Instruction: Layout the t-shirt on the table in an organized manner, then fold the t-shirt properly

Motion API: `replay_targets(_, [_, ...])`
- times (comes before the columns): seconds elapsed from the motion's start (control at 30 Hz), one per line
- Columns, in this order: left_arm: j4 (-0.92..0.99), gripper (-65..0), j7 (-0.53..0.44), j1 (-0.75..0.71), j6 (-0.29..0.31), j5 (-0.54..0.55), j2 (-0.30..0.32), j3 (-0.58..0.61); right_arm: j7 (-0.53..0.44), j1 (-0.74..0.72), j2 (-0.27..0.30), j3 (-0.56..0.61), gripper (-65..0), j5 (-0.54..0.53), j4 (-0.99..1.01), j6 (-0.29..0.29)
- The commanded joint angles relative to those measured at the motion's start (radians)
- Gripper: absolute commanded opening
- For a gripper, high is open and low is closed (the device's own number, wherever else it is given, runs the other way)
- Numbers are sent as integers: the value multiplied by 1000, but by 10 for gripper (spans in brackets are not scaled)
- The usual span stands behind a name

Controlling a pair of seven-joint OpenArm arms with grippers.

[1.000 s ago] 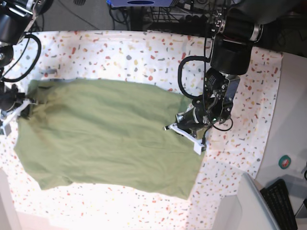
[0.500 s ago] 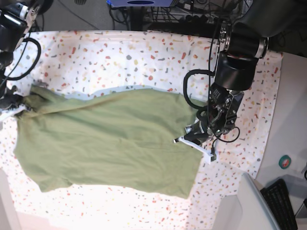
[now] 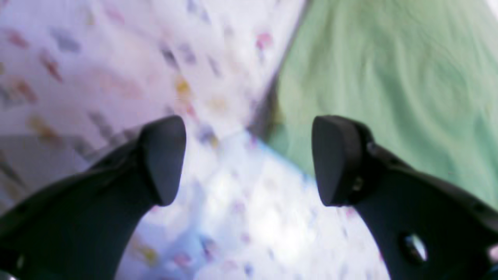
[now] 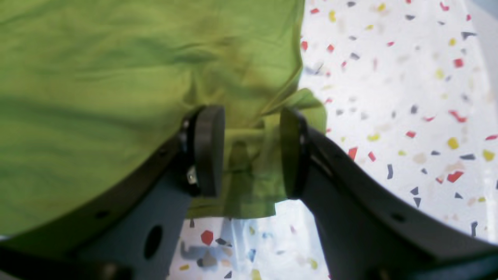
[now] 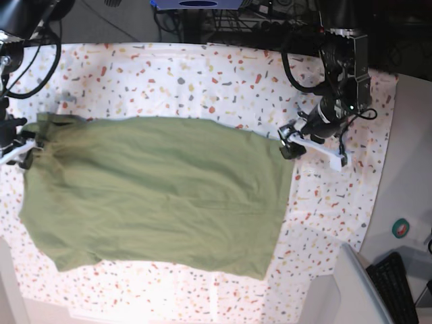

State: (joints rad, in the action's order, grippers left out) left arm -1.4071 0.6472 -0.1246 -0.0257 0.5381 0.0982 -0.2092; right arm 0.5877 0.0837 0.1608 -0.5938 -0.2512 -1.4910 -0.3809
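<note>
Starting at the near edge: finds the t-shirt (image 5: 155, 192) spread wide on the table (image 5: 169, 74), the near hem lying flat with only soft ripples. Covers the middle and left of the speckled cloth, with bare table on the right.

Further back, at the right of the scene: shows the left gripper (image 3: 249, 159) just beside the far right corner of the shirt, fingers (image 3: 163, 155) wide apart and nothing between them, only table below.

At the far left corner: shows the right gripper (image 4: 251, 151) with fingers (image 4: 210, 147) apart too, but with a bunched fold of the shirt standing in the gap. Cannot tell whether the cloth presses on them or only sits loose.

Judging the risk: could drag this bunched corner along if the right gripper lifts away while cloth clings to a finger, and so wrinkle or turn back the far left part. Could also leave the corner crumpled, giving a crooked fold later. Seems safer to open fully and rise straight up before any sideways move. On the right, little danger, unless a finger catches the edge while passing low.
</note>
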Motion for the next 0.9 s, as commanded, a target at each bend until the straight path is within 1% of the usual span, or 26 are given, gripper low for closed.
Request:
replay_targets(0.0, [-8,-163,-10,0,7,10,-4,-2,-22,-14,21,-1,-420,-7,-15,0])
replay_targets(0.1, [38,-163,-10,7,8,10,-30,-5,-22,-15,16,2,-420,-7,-15,0])
replay_targets(0.23, [104,-173,-10,61,8,10,-61,1,-22,-25,4,2,-420,-7,-15,0])
replay_targets(0.27, [122,-202,-10,75,8,10,-62,1,-22,-25,4,2,-420,-7,-15,0])
replay_targets(0.3, [136,-255,-10,87,8,10,-64,1,-22,-23,4,2,-420,-6,-15,0])
replay_targets(0.37, [140,-420,-10,92,8,10,-68,1,-22,-22,4,1,-420,-6,-15,0])
replay_targets(0.43, [139,-632,-10,95,8,9,-68,0,-22,-22,4,-2,-420,-4,-12,0])
replay_targets(0.47, [136,-650,-10,95,8,9,-65,-2,-22,-20,4,-2,-420,-4,-6,0])
replay_targets(0.53, [104,-650,-4,85,4,6,-64,-8,-22,-20,6,-2,-420,-4,11,0])
replay_targets(0.6, [18,-650,9,58,-12,1,-62,-2,-22,-20,7,-2,-420,-4,23,0])
replay_targets(0.63, [-36,-650,29,39,-59,0,-62,0,-22,-20,7,-2,-420,-4,25,0])
replay_targets(0.7, [-130,-650,70,32,-190,-26,-67,21,-22,-20,7,1,-420,-3,36,0])
replay_targets(0.73, [-157,-650,95,36,-257,-54,-67,61,-22,-22,7,2,-420,-3,42,0])
replay_targets(0.8, [-169,-650,142,90,-363,-106,-62,167,-22,-28,7,2,-420,-3,49,0])
replay_targets(0.87, [-139,-650,190,147,-435,-148,-62,250,-22,-29,6,4,-420,-3,49,0])
